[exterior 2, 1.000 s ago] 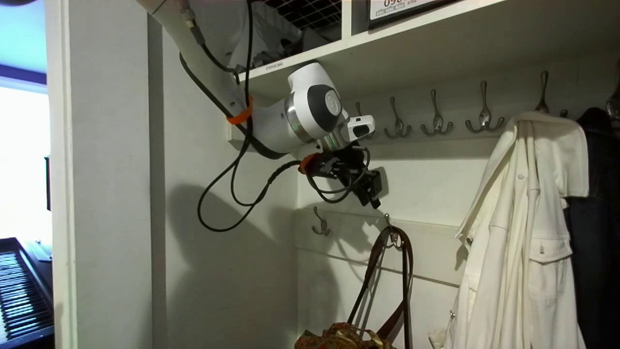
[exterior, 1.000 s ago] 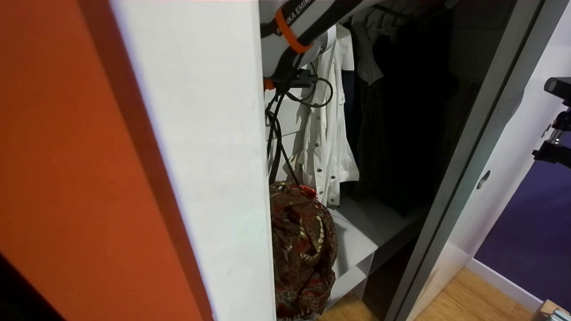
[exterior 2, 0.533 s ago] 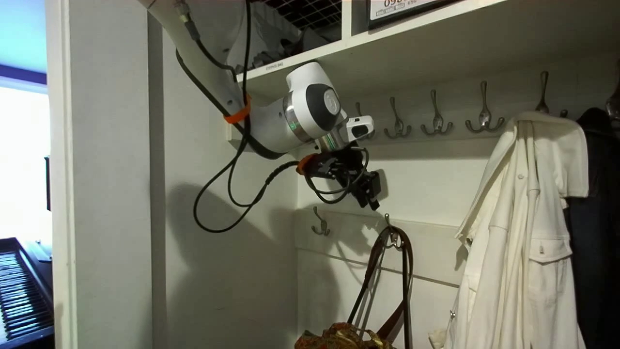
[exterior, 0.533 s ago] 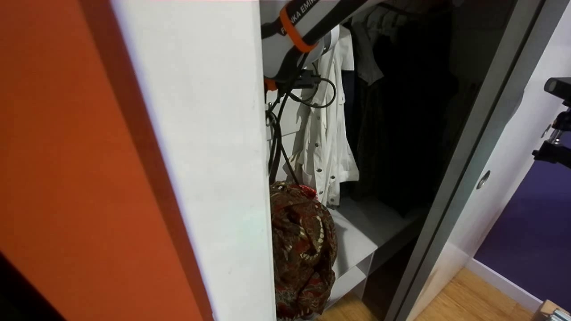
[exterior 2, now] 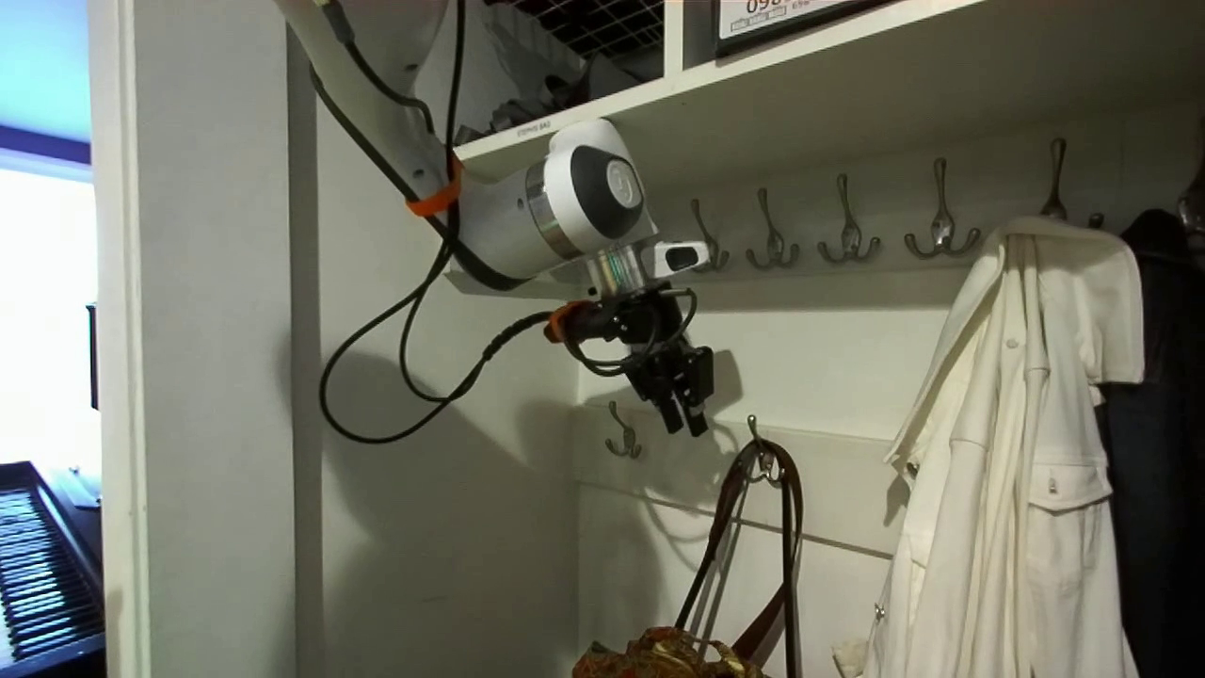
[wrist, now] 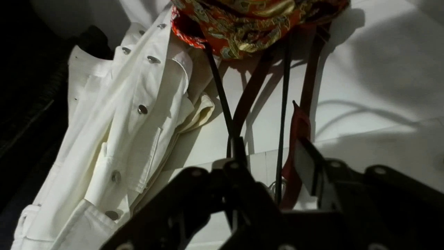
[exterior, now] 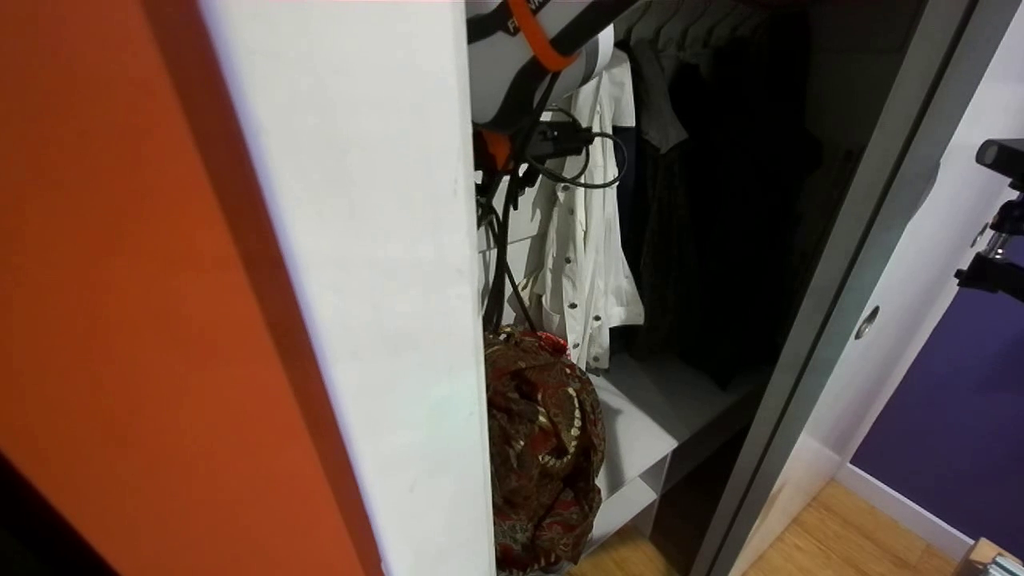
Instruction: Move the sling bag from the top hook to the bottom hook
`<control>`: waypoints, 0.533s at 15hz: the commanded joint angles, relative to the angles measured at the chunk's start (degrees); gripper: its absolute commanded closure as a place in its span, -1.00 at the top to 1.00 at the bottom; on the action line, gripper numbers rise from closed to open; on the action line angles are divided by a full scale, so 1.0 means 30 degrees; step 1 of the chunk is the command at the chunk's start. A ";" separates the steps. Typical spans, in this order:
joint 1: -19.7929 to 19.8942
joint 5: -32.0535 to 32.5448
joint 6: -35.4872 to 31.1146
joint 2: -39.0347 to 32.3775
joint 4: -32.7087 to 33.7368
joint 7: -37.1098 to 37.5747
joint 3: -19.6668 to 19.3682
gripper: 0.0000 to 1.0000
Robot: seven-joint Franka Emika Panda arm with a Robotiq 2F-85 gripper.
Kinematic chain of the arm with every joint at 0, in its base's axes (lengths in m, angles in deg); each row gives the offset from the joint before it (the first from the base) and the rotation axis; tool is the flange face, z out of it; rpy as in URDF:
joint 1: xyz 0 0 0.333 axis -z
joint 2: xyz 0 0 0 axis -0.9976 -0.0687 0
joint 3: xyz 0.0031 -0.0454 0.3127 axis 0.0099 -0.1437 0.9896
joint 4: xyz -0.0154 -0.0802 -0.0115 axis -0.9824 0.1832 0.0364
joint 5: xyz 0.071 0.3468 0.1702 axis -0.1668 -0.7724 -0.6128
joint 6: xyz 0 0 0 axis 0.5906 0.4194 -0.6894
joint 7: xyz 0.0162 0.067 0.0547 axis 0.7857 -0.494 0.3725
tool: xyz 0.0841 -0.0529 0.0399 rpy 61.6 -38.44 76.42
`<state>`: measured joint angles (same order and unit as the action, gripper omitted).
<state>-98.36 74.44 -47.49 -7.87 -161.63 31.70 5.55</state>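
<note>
The sling bag (exterior: 544, 456), patterned in brown, red and gold, hangs in the closet corner. Its thin dark straps (exterior 2: 790, 527) loop over a hook (exterior 2: 753, 429) on the lower rail; only the bag's top (exterior 2: 668, 656) shows in that exterior view. My gripper (exterior 2: 684, 426) points down, above and to the left of that hook, apart from the straps. In the wrist view the gripper (wrist: 272, 149) stands open, with straps visible beyond and between its fingers, none gripped. On the upper rail, several hooks such as the top hook (exterior 2: 850, 231) carry nothing.
A white jacket (exterior 2: 1017, 452) hangs right of the bag, with dark clothing (exterior 2: 1163, 424) beside it. Another lower hook (exterior 2: 622, 436) sits to the left. A shelf (exterior 2: 847, 85) runs above the arm. A white wall edge (exterior: 400, 280) hides part of the closet.
The gripper has shifted left and slightly down in an exterior view, away from the strap loop, and turned to point more steeply downward. The bag and straps have stayed put on the lower hook.
</note>
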 commanded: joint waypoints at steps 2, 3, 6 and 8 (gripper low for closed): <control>0.0682 0.1372 0.1311 0.2493 -0.1931 -0.2122 0.0741 0.36; 0.0791 0.1981 0.0672 0.2786 -0.2417 -0.2484 0.0742 0.36; 0.1205 0.2920 0.0089 0.3311 -0.3366 -0.3330 0.0985 0.36; 0.1507 0.3170 -0.0505 0.3816 -0.3985 -0.3774 0.1181 0.36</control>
<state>-95.88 81.80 -46.42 -1.87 -169.01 22.72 7.30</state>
